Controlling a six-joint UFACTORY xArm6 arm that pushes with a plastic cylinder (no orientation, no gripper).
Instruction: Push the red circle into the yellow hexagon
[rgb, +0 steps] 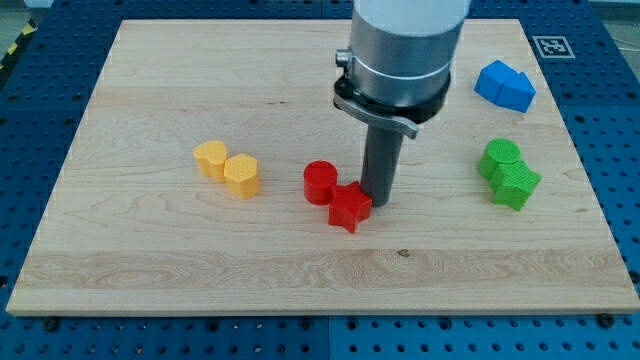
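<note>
The red circle (320, 183) lies near the board's middle, touching the red star (349, 207) at its lower right. The yellow hexagon (241, 176) sits to the left of the red circle with a clear gap between them, and it touches a second yellow block (211, 158) at its upper left. My tip (378, 198) rests on the board just right of the red star, close against it, and right of the red circle. The arm's body hides the board above the tip.
Two blue blocks (504, 86) sit together at the upper right. Two green blocks (508, 172) sit together at the right. The wooden board (150, 260) lies on a blue perforated table.
</note>
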